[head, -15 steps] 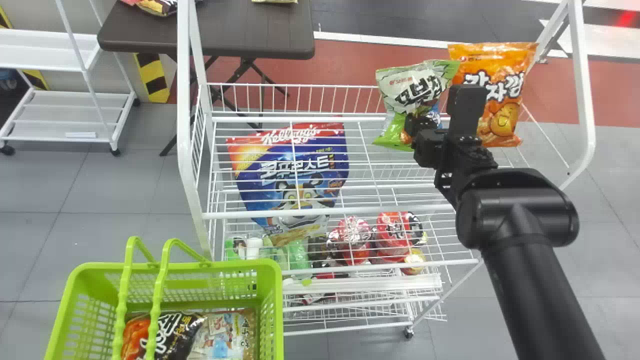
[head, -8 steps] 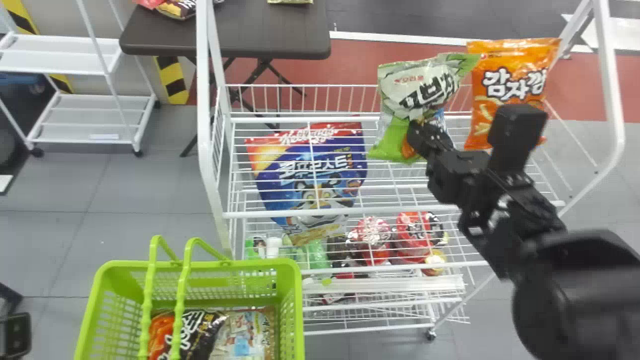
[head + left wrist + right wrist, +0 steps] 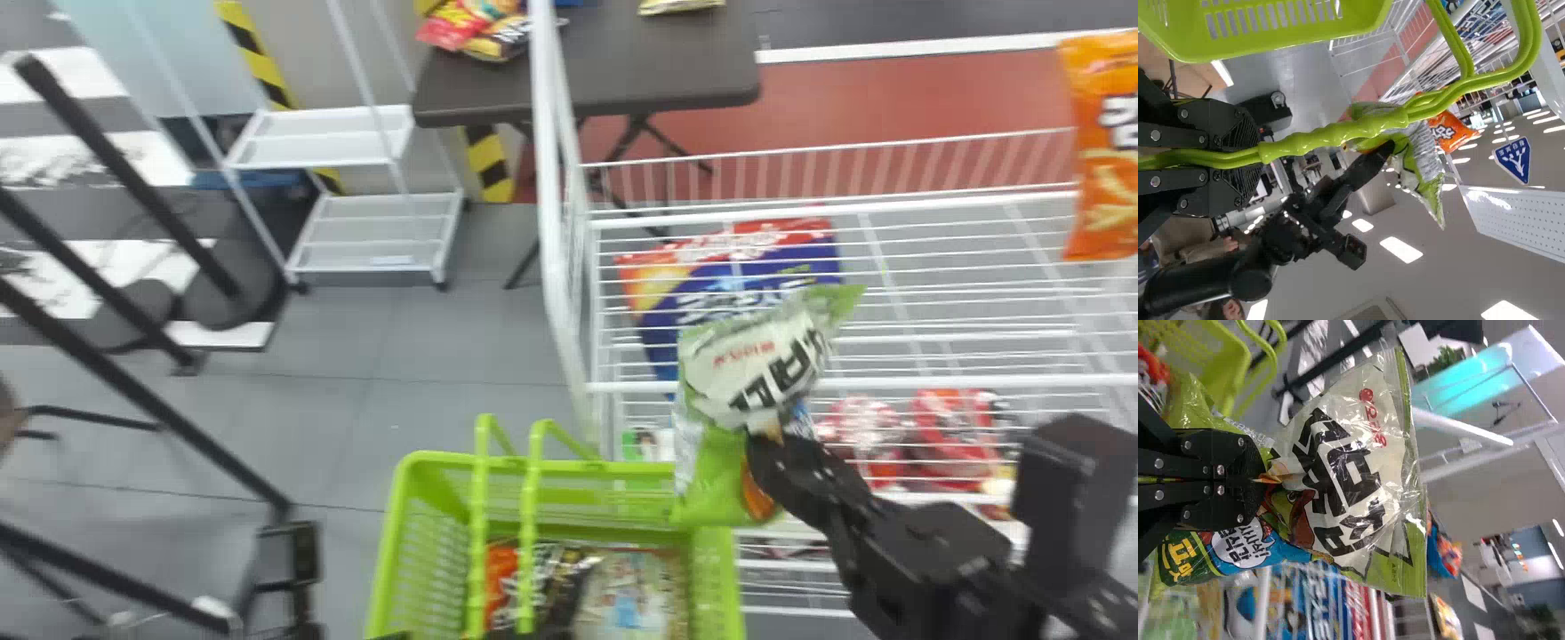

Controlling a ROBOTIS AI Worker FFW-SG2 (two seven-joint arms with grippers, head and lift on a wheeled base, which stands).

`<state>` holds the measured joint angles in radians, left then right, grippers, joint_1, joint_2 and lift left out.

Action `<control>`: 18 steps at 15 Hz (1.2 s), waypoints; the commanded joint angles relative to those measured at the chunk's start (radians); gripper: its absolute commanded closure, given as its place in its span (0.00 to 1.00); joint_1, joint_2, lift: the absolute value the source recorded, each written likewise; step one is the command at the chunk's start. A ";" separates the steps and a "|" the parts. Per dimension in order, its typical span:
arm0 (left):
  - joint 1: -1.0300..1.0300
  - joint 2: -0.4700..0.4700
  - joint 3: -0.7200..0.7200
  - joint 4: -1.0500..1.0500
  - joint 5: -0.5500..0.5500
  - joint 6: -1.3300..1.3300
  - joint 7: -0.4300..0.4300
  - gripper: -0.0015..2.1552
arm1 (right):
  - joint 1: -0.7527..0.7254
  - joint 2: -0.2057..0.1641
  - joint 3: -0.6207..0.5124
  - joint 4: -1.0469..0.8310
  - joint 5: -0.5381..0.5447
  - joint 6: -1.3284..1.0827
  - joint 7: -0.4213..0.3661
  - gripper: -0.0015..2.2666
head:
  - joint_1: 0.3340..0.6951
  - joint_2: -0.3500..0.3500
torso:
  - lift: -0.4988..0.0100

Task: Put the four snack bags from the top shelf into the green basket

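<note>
Head view: from where I stand, the green basket point(image 3: 725, 578) lies to the robot's left of the right gripper point(image 3: 766, 458). The blue cereal bag point(image 3: 653, 298) is partly hidden behind the green-and-white snack bag point(image 3: 751, 378), whose slanting length ends across the basket's far right corner; over it or short of it, I can't tell. That gripper's fingers pinch the snack bag's lower half. The left gripper point(image 3: 1251, 155), nearer the basket, is closed round its handles point(image 3: 1338, 133). The orange bag point(image 3: 1102, 151) is cut off; blur muddles the packets point(image 3: 622, 604) inside.
</note>
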<state>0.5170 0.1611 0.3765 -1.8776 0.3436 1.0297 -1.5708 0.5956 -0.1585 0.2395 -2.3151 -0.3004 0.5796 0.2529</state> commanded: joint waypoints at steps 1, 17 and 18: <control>0.000 0.001 0.001 0.000 0.000 0.001 -0.010 1.00 | 0.003 -0.006 0.058 0.009 -0.016 0.089 -0.001 0.99 | 1.00 0.97 | 0.98; 0.005 0.008 0.001 0.000 0.003 -0.003 -0.010 1.00 | -0.194 -0.012 0.195 0.290 -0.158 0.239 0.005 0.02 | 1.00 1.00 | 0.98; 0.003 0.008 -0.001 0.001 0.003 -0.003 -0.010 1.00 | -0.177 -0.012 0.133 0.235 -0.174 0.316 0.040 0.02 | 1.00 1.00 | 0.98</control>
<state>0.5225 0.1685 0.3773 -1.8780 0.3467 1.0272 -1.5708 0.3943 -0.1677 0.4445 -2.0074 -0.4584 0.8018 0.2726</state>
